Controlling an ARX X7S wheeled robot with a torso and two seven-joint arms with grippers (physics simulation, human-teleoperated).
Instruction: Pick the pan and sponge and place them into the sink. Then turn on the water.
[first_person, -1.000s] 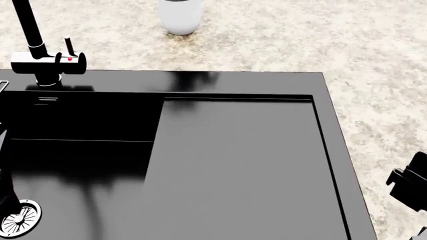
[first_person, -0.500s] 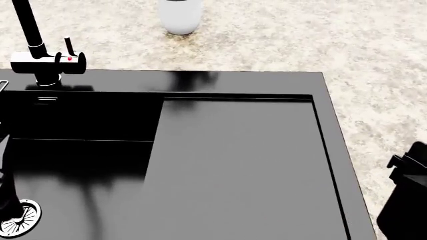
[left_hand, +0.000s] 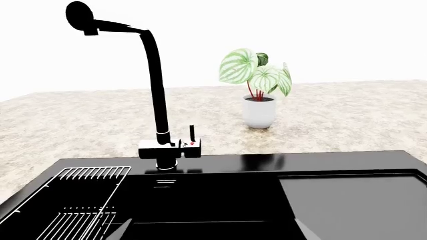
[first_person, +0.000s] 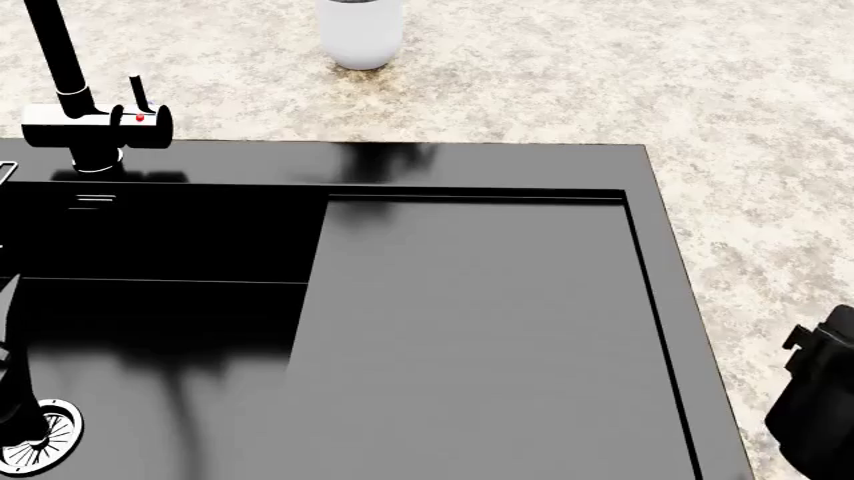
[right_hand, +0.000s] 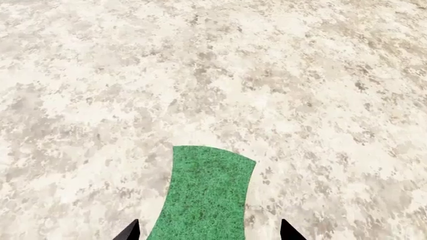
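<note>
Lying flat on the speckled tabletop (right_hand: 280, 75), the sponge (right_hand: 203, 192) sits between the right end effector's (right_hand: 208, 233) spread fingertips (right_hand: 130, 232), green side up, not pinched.

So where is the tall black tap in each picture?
Left wrist view: the faucet stands left of centre, behind the sink.
Head view: only its lower part shows, at the top left corner.
Right wrist view: not in it, only the sponge on the counter.
Shared landmark: the white plant pot.
</note>
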